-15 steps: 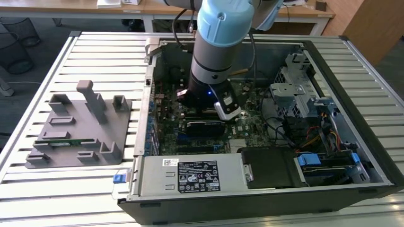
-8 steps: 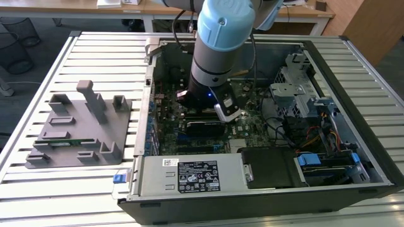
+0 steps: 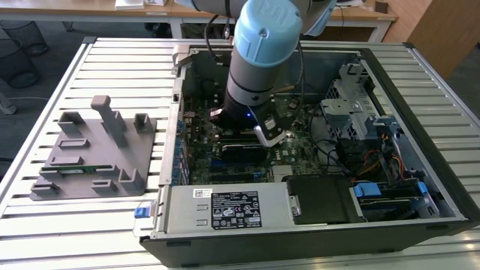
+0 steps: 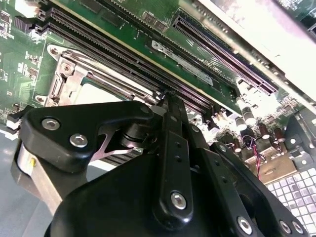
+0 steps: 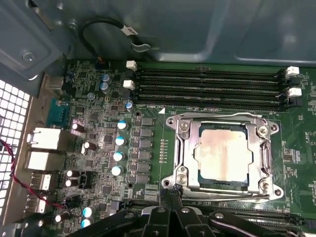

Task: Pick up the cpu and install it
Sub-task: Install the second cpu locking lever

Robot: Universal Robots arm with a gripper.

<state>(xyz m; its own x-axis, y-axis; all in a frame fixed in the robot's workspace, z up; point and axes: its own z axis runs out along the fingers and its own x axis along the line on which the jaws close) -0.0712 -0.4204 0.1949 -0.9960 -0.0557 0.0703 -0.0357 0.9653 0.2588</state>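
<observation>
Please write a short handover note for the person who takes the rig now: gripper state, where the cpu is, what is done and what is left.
Gripper: inside the open computer case, low over the motherboard, at the edge of the socket frame. It is shut, with nothing in it.
Cpu: it lies flat in the socket, silver top up, with the metal frame around it. Nothing holds it.
Done: the cpu is picked and placed in the socket.
Left: I cannot tell whether the socket frame is locked, so check the latch before moving the arm.
Grey fixture on the table, beside the case: a green memory stick lies in it.
</observation>
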